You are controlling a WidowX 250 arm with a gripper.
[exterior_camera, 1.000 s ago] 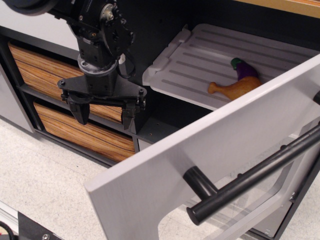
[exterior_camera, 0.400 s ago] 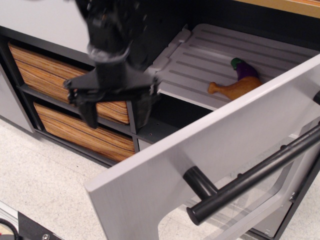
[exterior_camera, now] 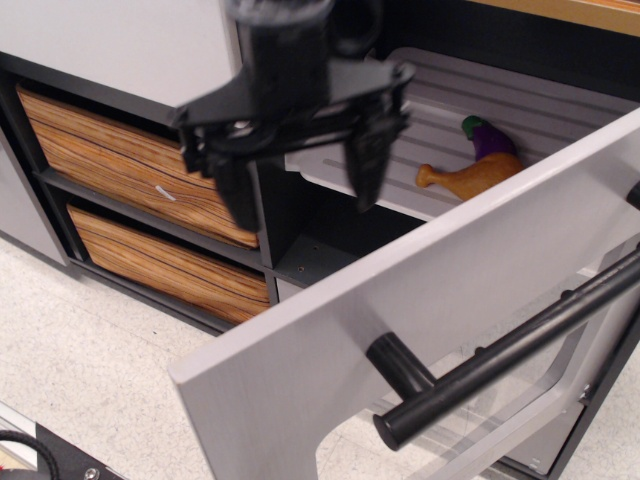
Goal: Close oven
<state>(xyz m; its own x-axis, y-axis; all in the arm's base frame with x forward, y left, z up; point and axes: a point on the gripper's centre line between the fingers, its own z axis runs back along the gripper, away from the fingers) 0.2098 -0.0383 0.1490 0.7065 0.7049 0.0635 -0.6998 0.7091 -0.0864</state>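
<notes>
The oven stands open. Its brushed-grey door (exterior_camera: pixel 420 300) hangs down and outward toward me, with the thick black bar handle (exterior_camera: pixel 520 345) at the lower right. The pale ribbed rack (exterior_camera: pixel 480 110) shows inside, carrying a toy chicken drumstick (exterior_camera: pixel 470 178) and a purple eggplant (exterior_camera: pixel 488 136). My black gripper (exterior_camera: pixel 300 185) is open and empty. It hangs above the door's upper left edge, in front of the rack's left end. Its fingertips point down and stay apart from the door.
Two orange-brown wood-grain drawers (exterior_camera: pixel 110 150) are stacked at the left in a dark frame. A grey cabinet front lies above them. Pale speckled floor (exterior_camera: pixel 90 370) spreads at the lower left.
My gripper has moved right and up, from in front of the wood-grain drawers to above the door's edge by the rack. The door and rack have not moved.
</notes>
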